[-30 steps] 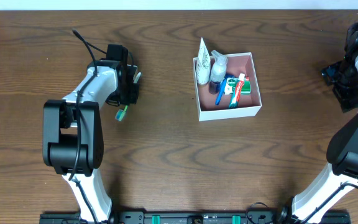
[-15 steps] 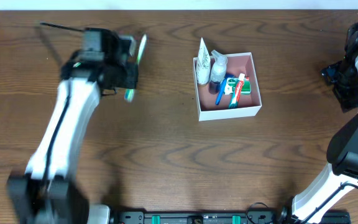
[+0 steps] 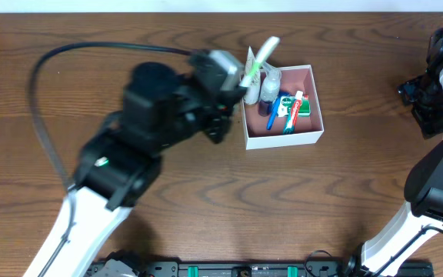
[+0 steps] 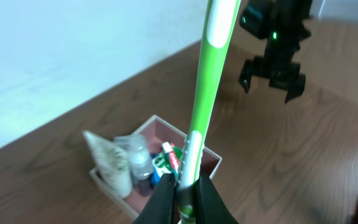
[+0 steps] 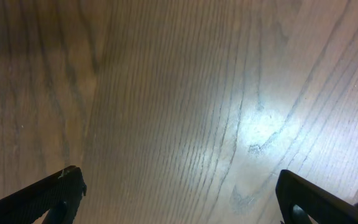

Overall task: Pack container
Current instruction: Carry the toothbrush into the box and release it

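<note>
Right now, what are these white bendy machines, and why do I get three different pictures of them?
They are two robot arms at a wooden table. One picture looks down from above. The other two come from little cameras on each arm's wrist. The left hand is pinched shut on a green toothbrush and holds it up in the air by a shallow white box with a pink inside. A white tube, a small bottle and a toothpaste tube are already in the box. The right hand is open, holds nothing and hangs over bare wood off to the side.
</note>
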Controlling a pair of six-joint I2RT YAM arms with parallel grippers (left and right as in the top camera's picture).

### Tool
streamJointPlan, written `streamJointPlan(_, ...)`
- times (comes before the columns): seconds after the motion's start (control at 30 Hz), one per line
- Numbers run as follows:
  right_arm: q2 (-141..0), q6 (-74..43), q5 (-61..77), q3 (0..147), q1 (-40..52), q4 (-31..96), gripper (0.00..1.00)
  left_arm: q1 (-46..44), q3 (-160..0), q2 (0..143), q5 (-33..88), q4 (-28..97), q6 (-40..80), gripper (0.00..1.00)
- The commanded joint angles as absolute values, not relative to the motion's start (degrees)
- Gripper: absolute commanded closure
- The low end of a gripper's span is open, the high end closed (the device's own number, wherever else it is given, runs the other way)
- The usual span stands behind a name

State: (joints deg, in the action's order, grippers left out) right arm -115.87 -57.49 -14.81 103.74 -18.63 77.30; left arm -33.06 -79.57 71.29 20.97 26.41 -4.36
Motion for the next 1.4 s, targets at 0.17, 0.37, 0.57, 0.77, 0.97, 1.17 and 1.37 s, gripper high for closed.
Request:
streamJointPlan(0.17, -116.18, -58.24, -15.62, 104.05, -18.74, 77.34, 0.01, -38.24, -79.61, 87.09, 15.55, 20.14, -3.77, 0.94)
streamJointPlan(0.37, -116.18, -58.24, -15.62, 104.05, -18.74, 77.34, 0.01, -39.24, -79.61, 96.05, 15.55, 16.84, -3.77, 0.93)
streamJointPlan(0.57, -116.18, -58.26, -15.62, 104.05, -18.74, 77.36, 0.01, -39.24, -79.61, 100.53, 15.49, 15.57, -3.79, 0.85)
streamJointPlan(0.77, -116.18, -58.24, -15.62, 104.05, -18.74, 77.34, 0.01, -39.24, -79.61, 102.56, 12.75, 14.83, -3.79, 0.78)
streamJointPlan(0.97, -116.18, -58.24, -15.62, 104.05, -18.74, 77.34, 0.01, -39.24, -79.61, 102.56, 12.78, 14.44, -3.77, 0.43)
streamJointPlan(1.17, -116.18, -58.24, -15.62, 104.05, -18.74, 77.34, 0.01, -39.24, -79.64, 101.19, 13.65, 14.48, -1.34, 0.32)
streamJointPlan(1.37, -116.18, -58.24, -15.62, 104.05, -18.74, 77.34, 0.01, -38.98, -79.64, 92.88, 13.89, 18.13, -1.41, 0.06)
